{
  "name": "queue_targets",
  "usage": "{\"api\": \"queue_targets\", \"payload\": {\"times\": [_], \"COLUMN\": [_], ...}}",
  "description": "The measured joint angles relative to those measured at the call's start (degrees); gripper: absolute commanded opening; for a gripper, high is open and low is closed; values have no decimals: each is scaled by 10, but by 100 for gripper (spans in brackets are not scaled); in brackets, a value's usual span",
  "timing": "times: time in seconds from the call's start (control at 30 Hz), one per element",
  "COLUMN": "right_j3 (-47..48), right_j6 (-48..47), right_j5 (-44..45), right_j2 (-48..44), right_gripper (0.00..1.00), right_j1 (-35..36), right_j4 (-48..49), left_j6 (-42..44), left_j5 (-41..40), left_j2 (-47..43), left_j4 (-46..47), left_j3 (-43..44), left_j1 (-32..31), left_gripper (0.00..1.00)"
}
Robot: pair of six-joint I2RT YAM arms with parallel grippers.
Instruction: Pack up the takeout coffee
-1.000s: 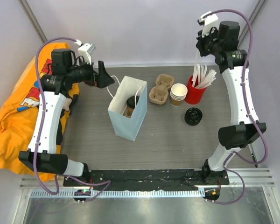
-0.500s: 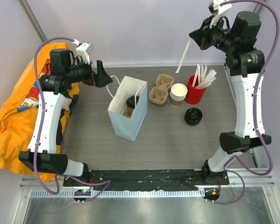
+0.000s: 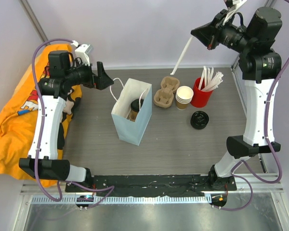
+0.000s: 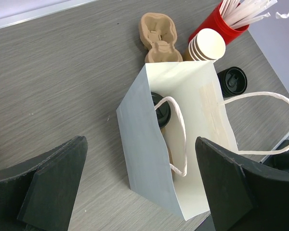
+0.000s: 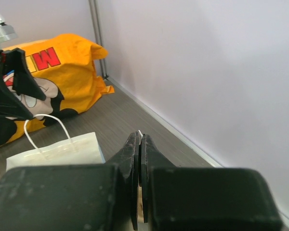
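The takeout coffee [image 3: 134, 109], a brown cup with a black lid, stands inside the open white paper bag [image 3: 131, 124]. In the left wrist view its lid [image 4: 161, 109] shows in the bag [image 4: 183, 144]. My left gripper [image 3: 104, 77] is open and empty, raised left of the bag. My right gripper [image 3: 202, 36] is shut on a white wrapped straw [image 3: 182, 57], held high above the back of the table. In the right wrist view only the straw's tip [image 5: 140, 133] shows between the shut fingers.
A pulp cup carrier [image 3: 165, 91], a stack of lidless cups [image 3: 184, 96], a red cup of straws [image 3: 202, 91] and loose black lids [image 3: 200, 119] sit right of the bag. An orange bag [image 3: 14, 120] lies at the left edge.
My right gripper has lifted the straw out of the red cup and swung it up and to the left. My left gripper has shifted slightly left.
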Motion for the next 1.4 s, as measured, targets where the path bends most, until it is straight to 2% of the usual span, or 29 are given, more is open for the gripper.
{"api": "queue_targets", "payload": {"times": [0.6,0.87,1.17,1.4], "right_j3": [8,9,38,42], "right_j6": [97,114,114,65], "right_j5": [-121,-128,-127,-99], "right_j2": [4,21,94,119], "right_gripper": [1,1,1,1], "right_j1": [26,85,157,216], "right_j4": [52,83,89,54], "left_j6": [-3,-4,-14,-28], "left_j5": [0,11,63,87], "left_j2": [-3,-3,-4,-8], "left_j4": [13,14,28,41], "left_j3": [-13,-13,-16,-30], "left_j1": [22,26,54,74], "left_gripper": [100,100,100,100]}}
